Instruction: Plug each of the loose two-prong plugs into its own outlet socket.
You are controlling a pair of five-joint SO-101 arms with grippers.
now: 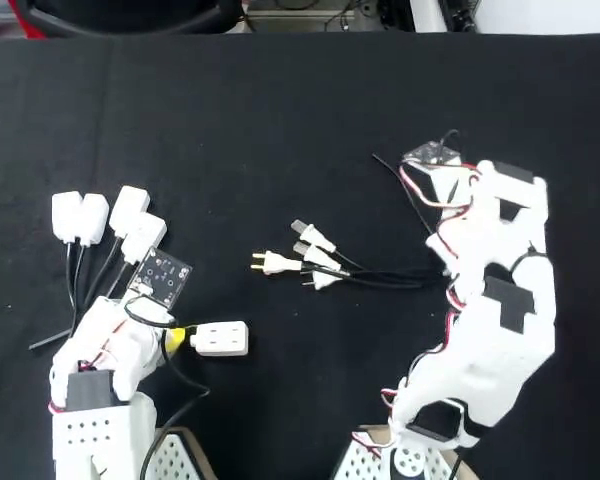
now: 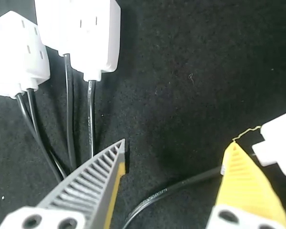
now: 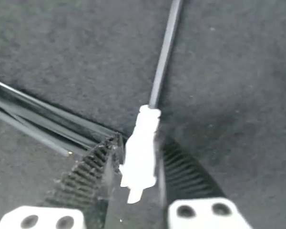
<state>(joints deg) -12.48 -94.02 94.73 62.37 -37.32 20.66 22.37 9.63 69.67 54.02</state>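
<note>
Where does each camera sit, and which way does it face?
High view: fixed above, looking down on the black table; the left arm and right arm show at the bottom.
Left wrist view: on the left arm, looking past the left gripper at white outlet sockets.
Right wrist view: on the right arm, looking past the right gripper at the white plug it holds.
Shared: high and left wrist views both show the sockets.
</note>
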